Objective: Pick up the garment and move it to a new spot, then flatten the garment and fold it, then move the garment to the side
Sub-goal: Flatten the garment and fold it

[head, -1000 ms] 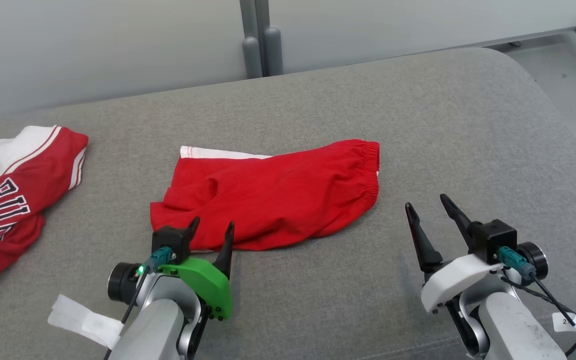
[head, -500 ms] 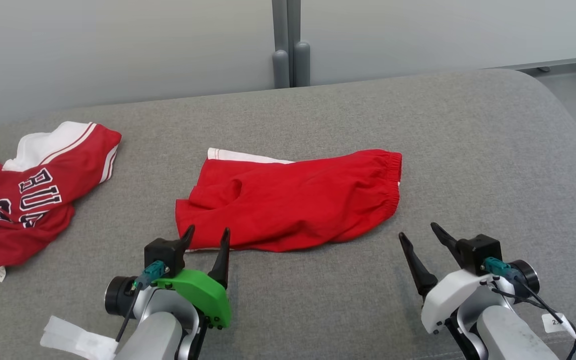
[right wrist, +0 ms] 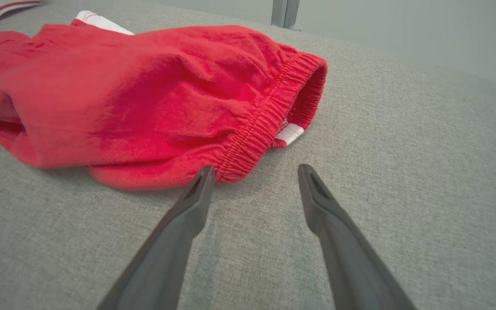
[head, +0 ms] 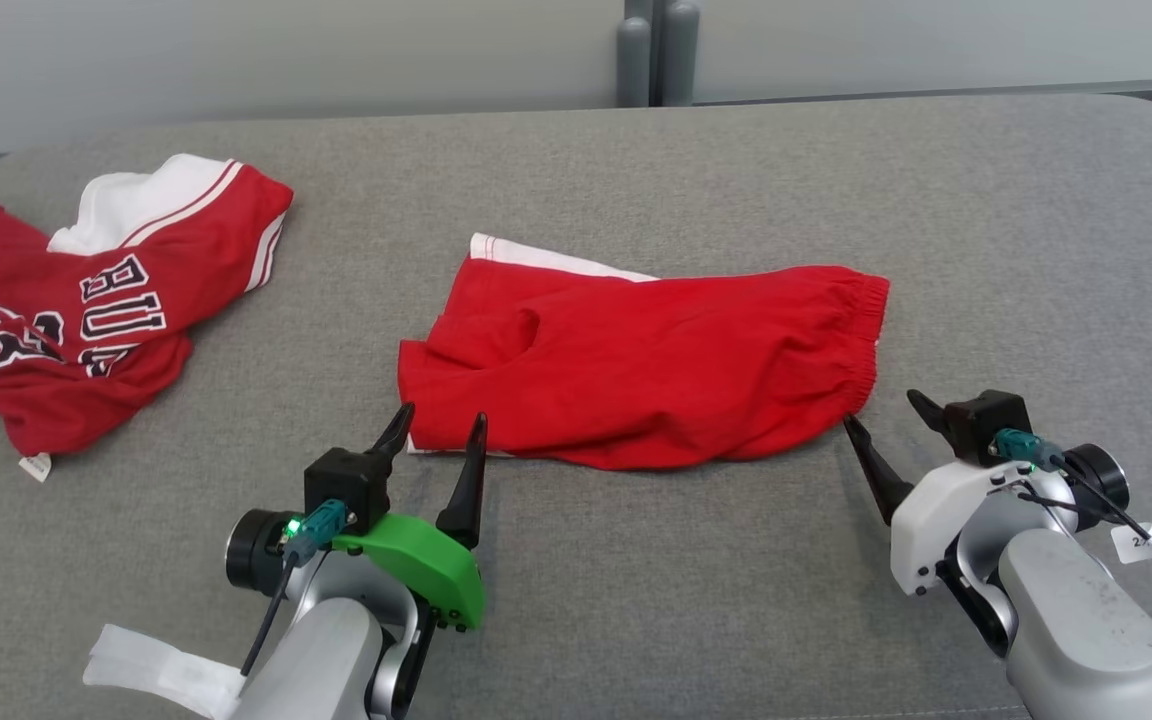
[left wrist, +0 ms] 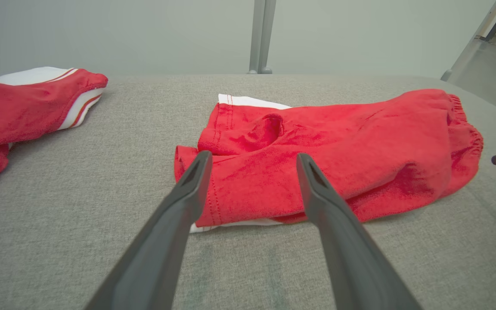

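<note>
Head view: the red shorts lie crumpled at the centre of the grey desk, with the waistband toward 3 o'clock. The left gripper sits at 7 o'clock of the shorts, fingers spread and empty. The right gripper sits at 4 o'clock, fingers likewise apart and empty. A red jersey lies at 9 o'clock, well apart.

Left wrist view: the parted fingers frame the near leg hem.

Right wrist view: one fingertip sits just beside the waistband; the other is over bare desk.
</note>
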### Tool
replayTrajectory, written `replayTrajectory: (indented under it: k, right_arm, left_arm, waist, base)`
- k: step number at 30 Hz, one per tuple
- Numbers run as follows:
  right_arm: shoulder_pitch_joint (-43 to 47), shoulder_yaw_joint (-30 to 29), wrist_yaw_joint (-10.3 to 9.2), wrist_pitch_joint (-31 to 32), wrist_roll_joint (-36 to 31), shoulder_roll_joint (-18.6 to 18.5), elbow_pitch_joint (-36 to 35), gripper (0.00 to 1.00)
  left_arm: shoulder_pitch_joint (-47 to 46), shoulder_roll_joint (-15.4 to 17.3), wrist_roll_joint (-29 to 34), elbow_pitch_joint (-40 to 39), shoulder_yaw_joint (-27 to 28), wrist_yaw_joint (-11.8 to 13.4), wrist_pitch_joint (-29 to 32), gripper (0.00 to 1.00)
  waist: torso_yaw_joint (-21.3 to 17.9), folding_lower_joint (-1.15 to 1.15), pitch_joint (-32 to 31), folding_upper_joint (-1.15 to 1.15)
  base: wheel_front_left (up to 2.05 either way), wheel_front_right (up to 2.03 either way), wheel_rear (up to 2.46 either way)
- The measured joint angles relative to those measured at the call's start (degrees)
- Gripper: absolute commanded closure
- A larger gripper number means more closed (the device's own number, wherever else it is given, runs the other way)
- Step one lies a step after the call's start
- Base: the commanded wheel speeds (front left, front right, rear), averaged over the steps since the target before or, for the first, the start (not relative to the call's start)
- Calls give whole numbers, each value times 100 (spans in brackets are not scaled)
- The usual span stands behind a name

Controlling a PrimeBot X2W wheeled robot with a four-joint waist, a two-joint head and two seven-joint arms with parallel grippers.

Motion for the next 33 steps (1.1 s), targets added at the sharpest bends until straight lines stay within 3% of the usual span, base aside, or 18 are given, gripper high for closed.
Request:
replayTrajectory:
  k: [10, 11, 12, 15, 22, 33]
  right_arm:
    - [-498, 305, 101, 108, 12, 47, 509, 0]
    - [-522, 341, 103, 80, 13, 56, 516, 18]
    - [-558, 380, 124, 46, 13, 68, 533, 56]
    - [-615, 457, 152, -44, 62, 154, 553, 100]
    - [-639, 503, 153, -321, 468, 296, 383, 100]
    - [-921, 1679, 153, -386, 1224, 389, -548, 100]
  left_arm:
    - [-41, 19, 30, -175, 123, 25, -1, 0]
    - [-41, 29, 30, -180, 149, 30, -1, 0]
    - [-40, 40, 30, -186, 189, 34, -1, 0]
    - [-35, 85, 30, -198, 257, 49, -1, 0]
    - [-20, 86, 30, -307, 421, 51, -2, 0]
    - [166, 96, 29, -343, 611, 58, -2, 0]
  waist:
    - [470, 0, 438, 0]
    - [488, 0, 461, 0]
    - [499, 0, 479, 0]
    - [472, 0, 480, 0]
    - [335, 0, 383, 0]
    - [80, 0, 35, 0]
  base:
    - [0, 0, 0]
    - [0, 0, 0]
    - [0, 0, 0]
    - [0, 0, 0]
    - [0, 0, 0]
    - [0, 0, 0]
